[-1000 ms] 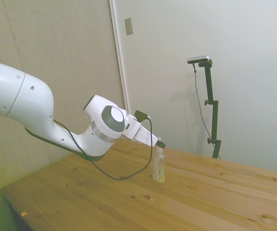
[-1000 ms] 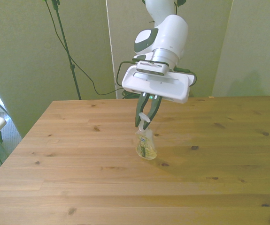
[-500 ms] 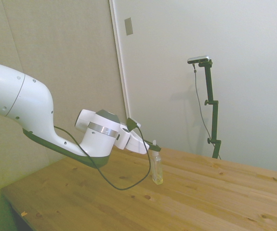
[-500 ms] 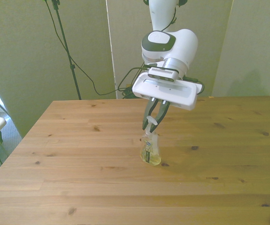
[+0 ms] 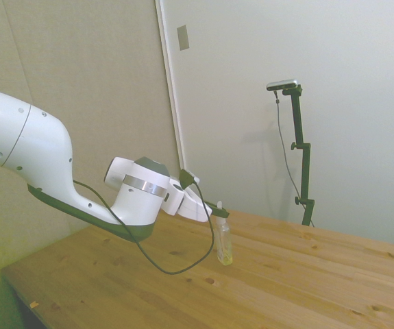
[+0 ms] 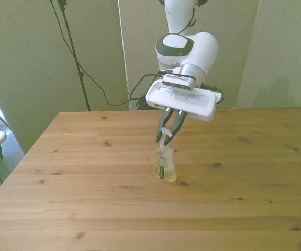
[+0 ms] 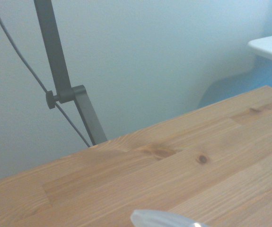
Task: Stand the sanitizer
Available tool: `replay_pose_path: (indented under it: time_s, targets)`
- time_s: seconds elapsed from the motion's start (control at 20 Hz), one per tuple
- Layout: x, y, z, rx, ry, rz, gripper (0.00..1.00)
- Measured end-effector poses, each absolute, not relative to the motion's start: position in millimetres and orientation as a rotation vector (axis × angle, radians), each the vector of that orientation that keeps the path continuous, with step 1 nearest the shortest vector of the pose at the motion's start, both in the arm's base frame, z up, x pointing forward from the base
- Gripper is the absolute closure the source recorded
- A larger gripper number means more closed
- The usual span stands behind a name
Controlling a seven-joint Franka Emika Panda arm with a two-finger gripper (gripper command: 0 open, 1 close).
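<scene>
Sanitizer (image 6: pixel 165 168) is upright on the worktop (image 6: pixel 87 157), base down, roughly mid-table and a touch toward the front view's right. In the side view it (image 5: pixel 224 240) reads vertical with no obvious lean. Pale yellowish liquid sits in the lower part; the white pump top points up.

Gripper (image 6: pixel 165 137) sits at the pump, wrist tilted, arm coming in low. Jaws look closed on the pump head, seemingly still clamping it, though contact is hard to make out at this resolution. In the side view the gripper (image 5: pixel 218 211) meets the bottle's top; the gap can't be judged there.

Wrist view shows bare worktop and a blurred sliver of clear plastic (image 7: pixel 164 219), probably the bottle's top.

Read: standing step looks done, now at release/retreat. Next move calls for jaw opening, then a straight lift clear of the pump. Bottle is slim and narrow-based, so any sideways drag or a finger catching the nozzle could tip it.
</scene>
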State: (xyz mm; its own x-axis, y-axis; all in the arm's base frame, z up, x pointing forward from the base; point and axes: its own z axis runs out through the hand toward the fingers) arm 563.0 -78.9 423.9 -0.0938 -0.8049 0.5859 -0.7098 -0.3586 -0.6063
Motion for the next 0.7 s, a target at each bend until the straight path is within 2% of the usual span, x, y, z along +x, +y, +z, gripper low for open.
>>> replay_pose_path:
  time_s: [0.7]
  targets:
    - [544.0, -82.0, 402.3, -2.092, 1.737, -1.392, 0.0]
